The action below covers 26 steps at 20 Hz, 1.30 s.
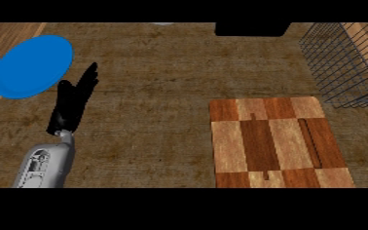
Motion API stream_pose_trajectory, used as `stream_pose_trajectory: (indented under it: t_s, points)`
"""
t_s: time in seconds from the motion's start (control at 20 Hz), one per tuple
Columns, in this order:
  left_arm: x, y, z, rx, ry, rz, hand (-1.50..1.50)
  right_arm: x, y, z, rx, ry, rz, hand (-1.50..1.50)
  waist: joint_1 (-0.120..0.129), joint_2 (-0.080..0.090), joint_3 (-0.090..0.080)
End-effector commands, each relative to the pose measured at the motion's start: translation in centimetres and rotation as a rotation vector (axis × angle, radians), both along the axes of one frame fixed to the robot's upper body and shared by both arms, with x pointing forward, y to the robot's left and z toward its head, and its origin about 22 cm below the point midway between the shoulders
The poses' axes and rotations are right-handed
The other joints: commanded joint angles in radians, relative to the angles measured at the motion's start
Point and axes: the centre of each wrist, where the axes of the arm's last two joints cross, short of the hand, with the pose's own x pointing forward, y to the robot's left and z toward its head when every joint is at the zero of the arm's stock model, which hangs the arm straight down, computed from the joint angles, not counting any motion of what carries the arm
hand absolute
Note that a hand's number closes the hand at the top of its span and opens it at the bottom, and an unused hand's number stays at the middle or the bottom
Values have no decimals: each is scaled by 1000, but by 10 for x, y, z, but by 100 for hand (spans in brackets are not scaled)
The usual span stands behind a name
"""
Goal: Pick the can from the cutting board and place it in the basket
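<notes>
Brown desk [158,53]; cutting board [277,141] lower right, no can visible. Left hand [74,100] fingers straight, resting left. Handling unjudgeable.

Light sits even and soft across the brown worktop [158,78], no bright spot anywhere. Hardly a shadow shows beside the cutting board [277,143]. The blue plate [34,66] reads flat, no glare. The left robot hand [72,102] goes near black, its surface detail lost in the dark.
</notes>
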Motion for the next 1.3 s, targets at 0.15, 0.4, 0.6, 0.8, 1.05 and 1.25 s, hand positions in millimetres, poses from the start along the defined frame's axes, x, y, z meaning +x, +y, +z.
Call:
stream_pose_trajectory:
  t_s: [0.15, 0.4, 0.6, 0.8, 1.05, 1.25]
  points:
    - [-21, 3, -2, 10, -22, -4, 0, -7, -80, -24, -33, 27, -43, 150, 11, -1, 1]
    - [9, -5, 0, -1, 6, 5, 0, -5, -99, -31, -3, 46, 52, 150, 5, 4, 0]
    - [5, 7, 14, -10, 3, -6, 0, -8, -120, -69, 11, 46, 52, 150, 8, 2, 1]
    - [-8, -5, 6, 12, -22, 2, 0, -7, -128, -100, -1, 95, 53, 150, 16, 3, 1]
    - [-1, -2, 4, -7, -15, -37, 0, -8, -137, -119, 146, 119, 41, 150, 31, 12, 2]
    - [7, -10, 14, 5, -6, -26, 0, -16, -149, -143, 294, 68, 16, -150, 23, 10, 3]
